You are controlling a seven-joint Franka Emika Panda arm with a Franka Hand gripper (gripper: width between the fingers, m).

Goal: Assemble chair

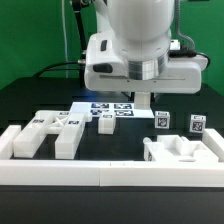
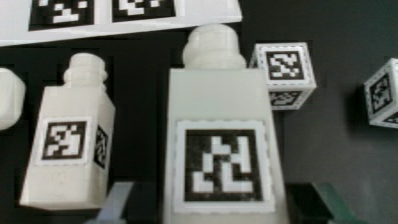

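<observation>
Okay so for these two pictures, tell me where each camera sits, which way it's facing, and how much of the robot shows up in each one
Exterior view: off the arm, low at the table's edge, looking across the white border rail at the arm and its gripper.
Wrist view: on the wrist, looking down past the gripper's fingertips at a tagged chair part between them, which they grip, and a second chair part beside it.
Shared: the marker board and a small tagged block.

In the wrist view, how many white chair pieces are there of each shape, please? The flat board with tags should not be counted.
Long pegged pieces: 2
Small cube pieces: 2
Cut-off white piece at the picture's edge, shape unclear: 1
Total: 5
</observation>
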